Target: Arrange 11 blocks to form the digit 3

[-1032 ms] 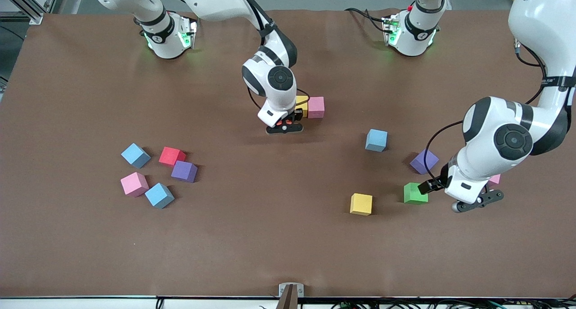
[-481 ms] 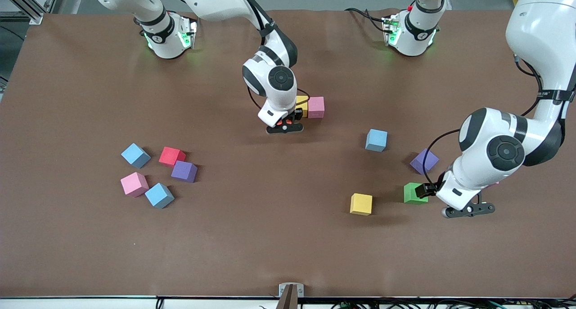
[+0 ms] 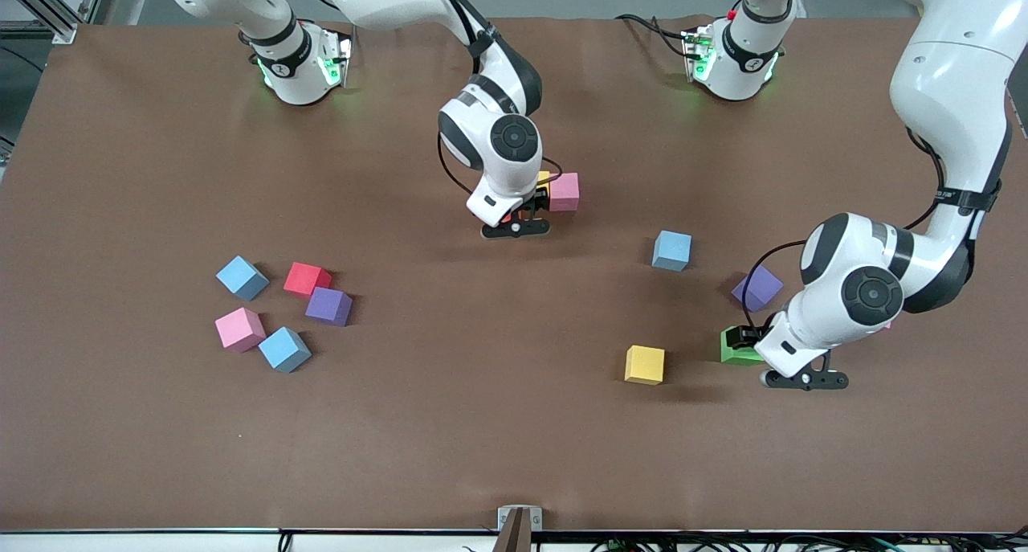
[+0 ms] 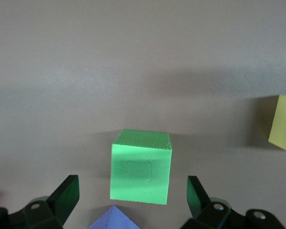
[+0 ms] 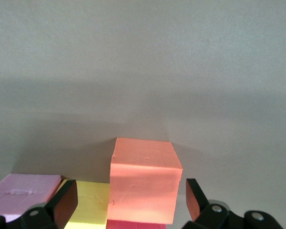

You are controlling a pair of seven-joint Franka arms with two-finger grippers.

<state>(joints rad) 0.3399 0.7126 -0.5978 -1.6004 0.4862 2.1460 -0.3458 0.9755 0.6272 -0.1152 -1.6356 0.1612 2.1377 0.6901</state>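
Brown desk (image 3: 161, 423), two arms at work.

Right pincer (image 5: 128, 202) low over the mid-desk cluster, fingers (image 5: 64, 202) spread wide and clear of the orange block (image 5: 144, 179) between them: released, nothing held. In its wrist view the orange block sits against a yellow block (image 5: 88, 202), with a pink block (image 5: 26, 191) next along in the same row, and a sliver of red under the orange one. From the front only the pink block (image 3: 564, 191) and a corner of yellow show past the wrist. That short row is all there is of the digit 3.

Left pincer (image 4: 133, 202) over the green block (image 4: 141, 167) toward the left arm's end of the desk, fingers (image 4: 66, 195) wide apart on either side of it, not touching: released. Green block (image 3: 735, 345) flat on the desk, partly hidden by the wrist in the front view. A purple block (image 3: 756, 287) lies just farther from the front camera; a yellow block (image 3: 645, 364) beside the green one, toward mid-desk; a light blue block (image 3: 671, 250) farther back, apart from them.

Toward the right arm's end, a loose huddle of five:
- light blue (image 3: 241, 277)
- red (image 3: 306, 278)
- purple (image 3: 328, 305)
- pink (image 3: 239, 329)
- light blue (image 3: 283, 349)
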